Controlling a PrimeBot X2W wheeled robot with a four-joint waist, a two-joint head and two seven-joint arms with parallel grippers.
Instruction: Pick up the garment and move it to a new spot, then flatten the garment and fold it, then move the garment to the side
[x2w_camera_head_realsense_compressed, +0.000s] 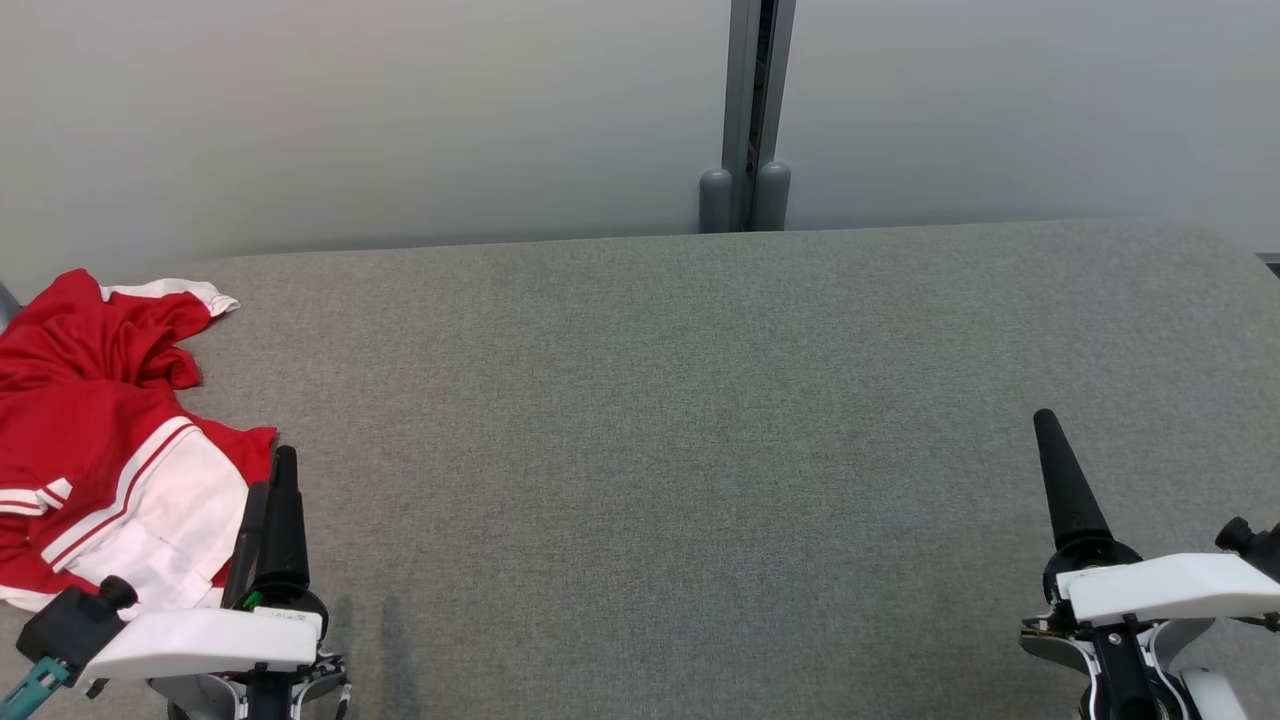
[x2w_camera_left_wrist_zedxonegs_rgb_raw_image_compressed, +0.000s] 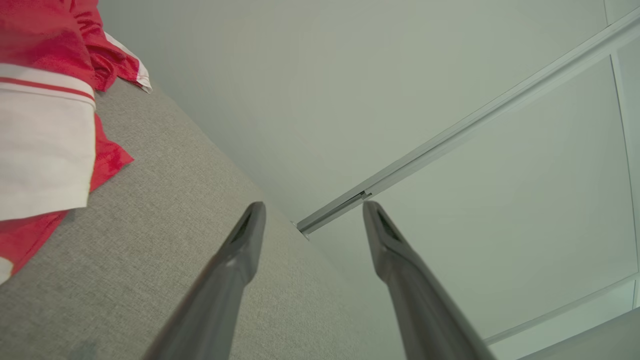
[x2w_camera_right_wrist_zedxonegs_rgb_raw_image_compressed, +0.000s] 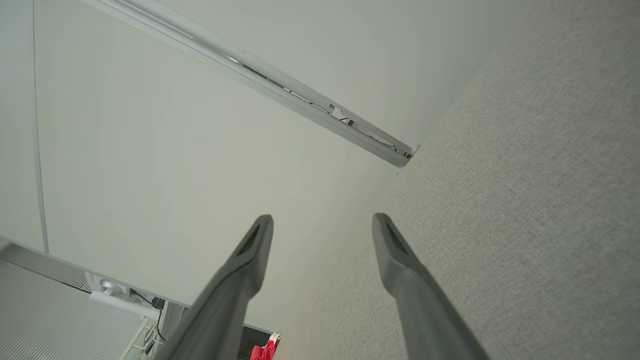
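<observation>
A crumpled red and white garment (x2w_camera_head_realsense_compressed: 100, 440) lies at the left edge of a grey fabric-covered table (x2w_camera_head_realsense_compressed: 700, 450). The left gripper (x2w_camera_head_realsense_compressed: 270, 475) hovers just beside the garment's near right corner, fingers apart, holding nothing. The right gripper (x2w_camera_right_wrist_zedxonegs_rgb_raw_image_compressed: 322, 217) is well away over the table's right side, fingers also apart and empty. A pale wall (x2w_camera_head_realsense_compressed: 400, 120) stands behind.

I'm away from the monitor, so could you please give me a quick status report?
Left gripper open, empty, beside garment. Right gripper open, empty, above table. Garment crumpled at table's left edge, not yet picked up. Nothing in the way.
</observation>
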